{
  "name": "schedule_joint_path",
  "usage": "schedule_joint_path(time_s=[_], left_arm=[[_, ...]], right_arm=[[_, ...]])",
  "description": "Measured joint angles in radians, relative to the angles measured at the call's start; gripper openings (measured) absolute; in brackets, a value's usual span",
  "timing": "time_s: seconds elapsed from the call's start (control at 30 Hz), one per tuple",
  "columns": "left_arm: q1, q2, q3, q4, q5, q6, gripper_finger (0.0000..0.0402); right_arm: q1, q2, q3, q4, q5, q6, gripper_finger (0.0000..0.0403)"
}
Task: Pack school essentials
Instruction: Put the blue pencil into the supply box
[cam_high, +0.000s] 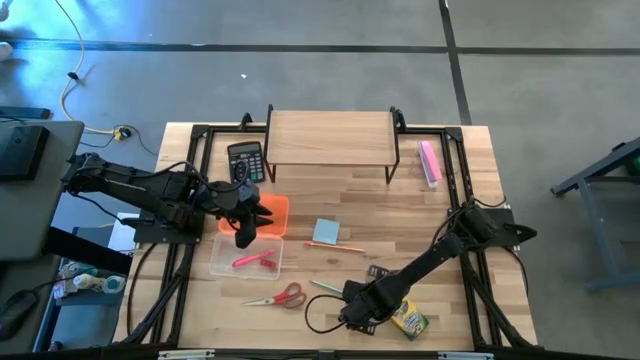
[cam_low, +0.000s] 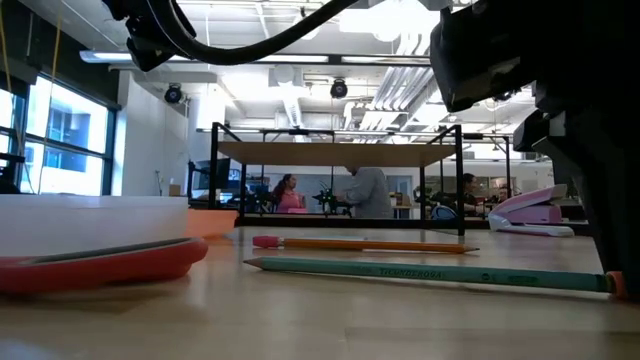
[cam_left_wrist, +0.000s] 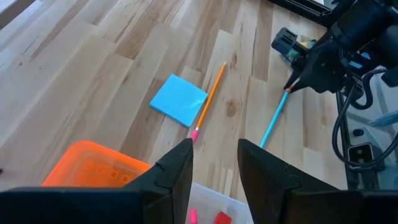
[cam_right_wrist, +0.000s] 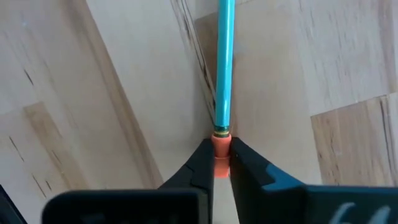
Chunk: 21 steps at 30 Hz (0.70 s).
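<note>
Right wrist view is showing my right fingers (cam_right_wrist: 221, 165) pinching the orange eraser end of the green pencil (cam_right_wrist: 224, 62), which is lying flat on the desk (cam_right_wrist: 112, 93). From above, that hand is working low at about six o'clock on the desk, with the crayon box (cam_high: 409, 319) just beside it toward four o'clock and the red-handled scissors (cam_high: 281, 295) lying toward eight o'clock. My left fingers (cam_left_wrist: 214, 171) are hanging apart, gripping nothing, over the orange bin (cam_high: 268, 213), at about nine o'clock from the desk's centre. The blue notepad (cam_left_wrist: 179, 99) is lying near the centre, with the orange pencil (cam_left_wrist: 210, 101) just beside it. A pink-red pen (cam_high: 254, 261) is lying inside the clear tray.
</note>
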Motion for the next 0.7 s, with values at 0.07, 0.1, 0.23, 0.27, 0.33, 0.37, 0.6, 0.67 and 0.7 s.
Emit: schedule_joint_path(time_s=[0.07,0.1,0.23,0.27,0.33,0.37,0.6,0.67,0.7], left_arm=[[0.0,0.0,0.0,-0.007,0.001,0.017,0.0115],[0.0,0.0,0.0,-0.011,0.002,0.021,0.0115],[-0.001,0.0,0.0,-0.027,0.002,0.022,0.0115],[-0.001,0.0,0.0,-0.034,0.001,0.023,0.0115],[-0.001,0.0,0.0,-0.053,0.001,0.023,0.0115],[0.0,0.0,0.0,-0.062,0.002,0.022,0.0115],[0.0,0.0,0.0,-0.098,0.001,0.022,0.0119],[0.0,0.0,0.0,-0.106,0.003,0.022,0.0126],[0.0,0.0,0.0,-0.114,0.007,0.025,0.0132]], right_arm=[[0.0,0.0,-0.001,0.003,0.0,0.001,0.0015],[0.0,0.0,-0.001,0.005,0.0,0.006,0.0014],[0.0,-0.001,-0.002,0.016,0.0,0.016,0.0012],[0.0,-0.001,-0.002,0.017,0.0,0.018,0.0012],[0.0,-0.004,-0.003,0.019,-0.002,0.024,0.0012],[-0.001,-0.005,-0.003,0.019,-0.003,0.026,0.0011],[-0.006,-0.031,-0.006,0.016,0.016,0.074,0.001],[-0.01,-0.04,-0.008,0.03,0.026,0.088,0.001],[-0.013,-0.044,-0.007,0.04,0.029,0.094,0.001]])
